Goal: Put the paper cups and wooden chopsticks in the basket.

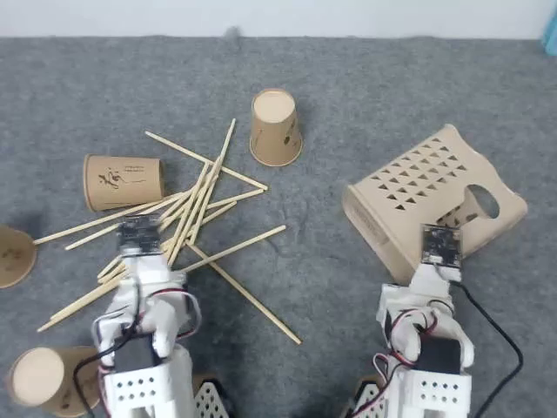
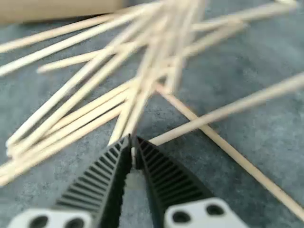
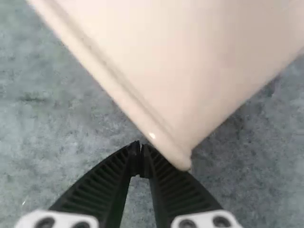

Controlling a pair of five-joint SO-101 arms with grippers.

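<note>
L gripper closed, empty, at the wooden chopsticks [image 1: 204, 196] strewn across bench [image 1: 348, 96]; R gripper [image 3: 140, 146] closed, empty, at rim of tipped basket [image 1: 435, 187]. Light, stiff, prone to roll, so best nipped mid-length. Nearby paper cups [image 1: 277, 128]: crushable, probably best taken by rim.

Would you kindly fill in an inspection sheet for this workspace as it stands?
Surface: grey carpet.
Job's things: basket tipped over near the right arm; chopsticks scattered; upside-down cup, side-lying cup, edge cup, fourth cup outside it.
Clutter: nothing seen.
Grippers: left gripper shut at the chopsticks; right gripper shut by the basket's rim.
Cables: black cable beside the right arm.
Surroundings: pale wall behind.
</note>
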